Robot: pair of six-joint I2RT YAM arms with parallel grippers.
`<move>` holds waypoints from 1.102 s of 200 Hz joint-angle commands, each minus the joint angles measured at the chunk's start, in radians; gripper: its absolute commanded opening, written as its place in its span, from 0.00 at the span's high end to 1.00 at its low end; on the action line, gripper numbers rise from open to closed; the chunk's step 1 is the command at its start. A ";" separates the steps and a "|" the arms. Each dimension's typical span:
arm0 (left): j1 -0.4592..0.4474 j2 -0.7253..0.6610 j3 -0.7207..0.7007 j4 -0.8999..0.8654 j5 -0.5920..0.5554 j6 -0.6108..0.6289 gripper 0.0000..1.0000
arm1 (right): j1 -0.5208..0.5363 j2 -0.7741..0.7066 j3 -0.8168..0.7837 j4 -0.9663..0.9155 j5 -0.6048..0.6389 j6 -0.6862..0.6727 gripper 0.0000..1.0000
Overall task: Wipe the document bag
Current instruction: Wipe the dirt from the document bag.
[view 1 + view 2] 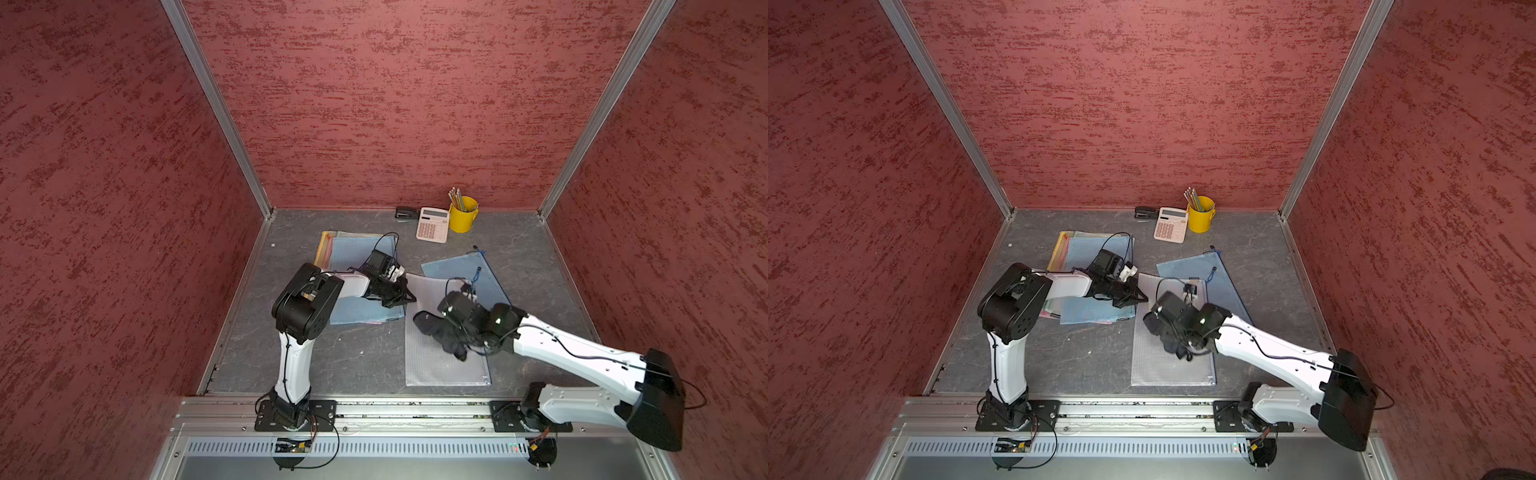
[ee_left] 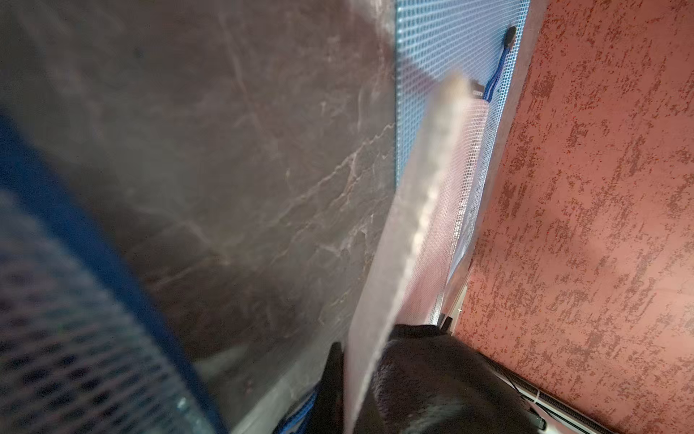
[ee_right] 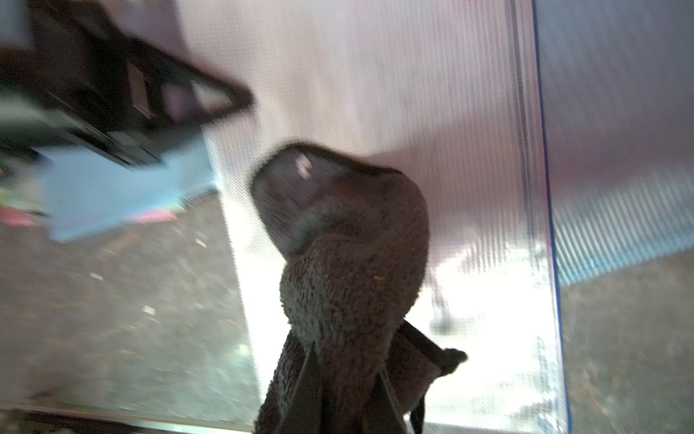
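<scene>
The document bag (image 1: 440,361) (image 1: 1167,365), clear mesh plastic, lies flat in the middle of the table. My left gripper (image 1: 410,297) (image 1: 1143,298) is shut on the bag's far left corner; in the left wrist view the bag's edge (image 2: 394,263) runs out from between the jaws (image 2: 349,379). My right gripper (image 1: 441,332) (image 3: 345,394) is shut on a dark cloth (image 1: 430,326) (image 1: 1158,328) (image 3: 349,255), which hangs bunched over the bag's (image 3: 450,112) middle. The right fingertips are buried in the cloth.
A blue mesh bag (image 1: 461,268) lies partly under the clear one, at its far right. A stack of coloured bags (image 1: 353,253) sits under the left arm. A stapler (image 1: 406,213), a calculator (image 1: 433,224) and a yellow pencil cup (image 1: 463,214) line the back wall.
</scene>
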 commanded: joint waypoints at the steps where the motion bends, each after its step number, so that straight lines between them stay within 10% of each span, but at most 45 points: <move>1: -0.013 -0.009 0.021 -0.007 -0.010 0.045 1.00 | -0.037 0.138 0.079 0.101 0.072 -0.177 1.00; 48: -0.016 -0.028 -0.014 0.033 -0.037 0.000 1.00 | -0.058 0.420 -0.111 0.500 0.051 -0.159 1.00; 95: -0.008 -0.022 -0.044 0.100 -0.060 -0.083 1.00 | -0.039 0.419 -0.330 0.459 0.012 -0.058 1.00; 142: 0.042 -0.030 -0.077 0.127 -0.055 -0.098 1.00 | 0.153 0.088 -0.577 0.207 -0.117 0.348 1.00; 182: 0.055 -0.035 -0.054 0.045 -0.025 -0.004 1.00 | 0.193 -0.136 -0.414 -0.209 0.012 0.381 1.00; 220: 0.027 -0.048 -0.044 0.003 -0.022 0.041 1.00 | 0.042 0.126 0.023 -0.105 0.218 0.022 1.00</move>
